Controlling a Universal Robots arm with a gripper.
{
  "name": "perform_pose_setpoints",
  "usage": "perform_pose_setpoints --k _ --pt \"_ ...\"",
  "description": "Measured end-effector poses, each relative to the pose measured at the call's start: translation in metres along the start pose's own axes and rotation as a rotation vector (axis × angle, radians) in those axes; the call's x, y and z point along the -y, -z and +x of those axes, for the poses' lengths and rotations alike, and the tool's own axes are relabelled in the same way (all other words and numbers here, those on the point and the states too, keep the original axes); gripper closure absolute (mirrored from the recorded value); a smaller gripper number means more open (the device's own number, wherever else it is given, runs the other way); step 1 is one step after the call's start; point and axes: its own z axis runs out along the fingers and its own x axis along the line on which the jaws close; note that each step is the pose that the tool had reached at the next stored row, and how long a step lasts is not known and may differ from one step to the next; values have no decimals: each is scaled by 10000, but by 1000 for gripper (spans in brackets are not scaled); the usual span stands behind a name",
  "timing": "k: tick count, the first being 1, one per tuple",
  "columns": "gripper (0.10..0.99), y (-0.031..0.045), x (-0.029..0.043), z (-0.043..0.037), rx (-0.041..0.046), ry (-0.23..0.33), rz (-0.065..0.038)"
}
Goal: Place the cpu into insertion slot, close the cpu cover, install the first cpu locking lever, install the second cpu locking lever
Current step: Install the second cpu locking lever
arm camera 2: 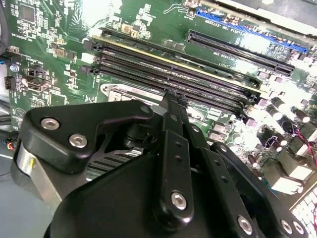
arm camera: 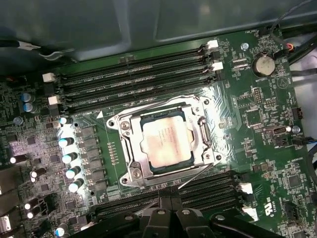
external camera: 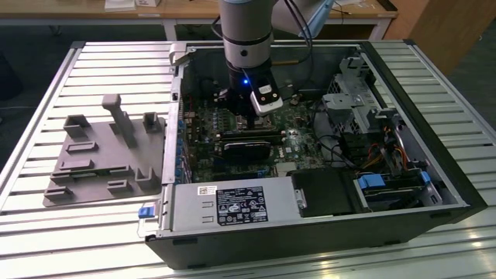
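Presently noted from the exterior view: open computer case (external camera: 434,174) lying on its side on a slatted tabletop (external camera: 101,64), with the arm reaching straight down into it and the tool (external camera: 250,125) low over the green motherboard, near the middle of the case. Logged a grey moulded fixture (external camera: 101,157) on the tabletop at the exterior view's left, well apart from the tool, and a boxed power supply (external camera: 232,206) along the near wall of the case. Found the cpu (arm camera: 166,141) in the first wrist view, pale metal top up, seated flat and square in the insertion slot (arm camera: 128,179). Saw the cpu cover (arm camera: 132,146) lying down over it, silvery frame hugging the chip's edges, chip showing through the cut-out centre. Picked out one thin metal lever (arm camera: 195,174) running slantwise just beside the socket edge nearest the tool; cannot tell whether latched or loose. Recorded the tool (arm camera: 170,198) just beside that same edge, hovering over the long black memory slots (arm camera: 213,191) there, fingertips pressed together and narrow, nothing seen between them. Confirmed in the second wrist view: tool (arm camera 2: 172,99) pinched to a close, tip pointing at a bright bit of socket metal, with more long slots (arm camera 2: 198,74) beyond. Marked also a further bank of long slots (arm camera: 133,79) on the far side of the socket, a row of small capacitors (arm camera: 69,158) to one flank, and a coin battery (arm camera: 263,64) near the board's corner.
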Motion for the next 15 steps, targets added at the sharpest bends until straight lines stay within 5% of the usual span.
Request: perform_pose_setpoints --k 2,7,15 --pt "984 -2 1 1 -1 1 -7" --pt "984 -25 43 8 -102 -3 -411" --pt "984 -45 80 21 -137 404 -513"
